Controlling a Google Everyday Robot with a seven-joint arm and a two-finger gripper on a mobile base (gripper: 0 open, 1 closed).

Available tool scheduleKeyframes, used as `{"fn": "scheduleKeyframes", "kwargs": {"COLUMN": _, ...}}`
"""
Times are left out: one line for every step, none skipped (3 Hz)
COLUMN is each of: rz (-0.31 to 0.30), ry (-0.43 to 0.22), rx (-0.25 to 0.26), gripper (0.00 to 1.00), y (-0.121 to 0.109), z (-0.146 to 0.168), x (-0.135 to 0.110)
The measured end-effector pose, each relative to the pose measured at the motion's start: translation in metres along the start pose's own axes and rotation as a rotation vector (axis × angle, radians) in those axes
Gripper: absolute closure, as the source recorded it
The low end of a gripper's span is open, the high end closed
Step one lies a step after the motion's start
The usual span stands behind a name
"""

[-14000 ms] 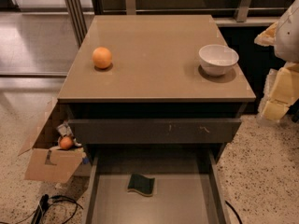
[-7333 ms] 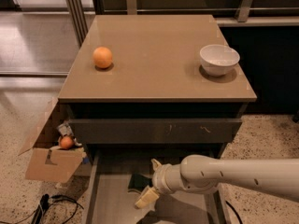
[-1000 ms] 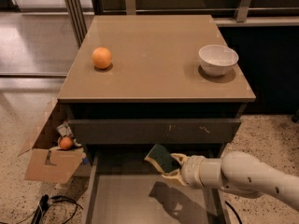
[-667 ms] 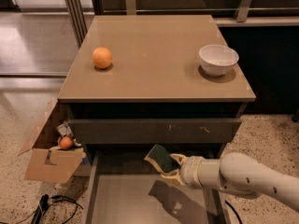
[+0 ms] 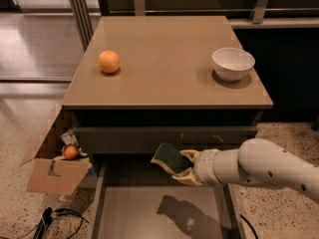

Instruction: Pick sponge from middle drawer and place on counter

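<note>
- Since the earliest view, the sponge [image 5: 170, 157] has been taken off the floor of the middle drawer [image 5: 124, 213]. Within the last second it has been raised a little further towards the front edge of the counter [image 5: 169, 44].
- The sponge is now held in the air, tilted with its green face up. It is just below the counter's front edge, slightly right of the middle, in front of the closed upper drawer front [image 5: 124, 139]. Only its shadow [image 5: 184, 214] is left on the drawer floor.
- The gripper [image 5: 182, 166] is clamped on the sponge's right end, one finger above and one below. The arm [image 5: 269, 168] is reached in from the side of the front right corner.
- The picking part is judged to be done, as the sponge is clear of the drawer.
- The placing part is left: the sponge is not yet above the front edge, and no part of it touches the counter.
- Bare surface is seen along the front edge, between the orange [image 5: 109, 61] near the left edge and the white bowl [image 5: 233, 62] near the right edge. Room for the sponge is judged sufficient.
</note>
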State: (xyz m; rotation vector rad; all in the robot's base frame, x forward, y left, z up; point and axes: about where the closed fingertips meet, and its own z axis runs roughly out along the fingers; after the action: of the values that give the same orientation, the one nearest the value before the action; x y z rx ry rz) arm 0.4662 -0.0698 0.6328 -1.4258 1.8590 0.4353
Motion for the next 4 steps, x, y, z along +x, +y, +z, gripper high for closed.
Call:
{"fn": "scheduleKeyframes", "kwargs": {"rz": -0.123, "ry": 0.069, "rx": -0.008, "gripper": 1.00, "y": -0.008, "z": -0.041, "x": -0.042}}
{"fn": "scheduleKeyframes", "kwargs": {"rz": -0.206, "ry": 0.083, "rx": 0.001, "gripper": 1.00, "y": -0.021, "z": -0.074, "x": -0.075}}
{"fn": "scheduleKeyframes", "kwargs": {"rz": -0.207, "ry": 0.083, "rx": 0.001, "gripper": 1.00, "y": -0.021, "z": -0.074, "x": -0.076}}
{"fn": "scheduleKeyframes", "kwargs": {"rz": -0.297, "ry": 0.106, "rx": 0.042, "gripper": 1.00, "y": -0.039, "z": -0.084, "x": -0.111}}
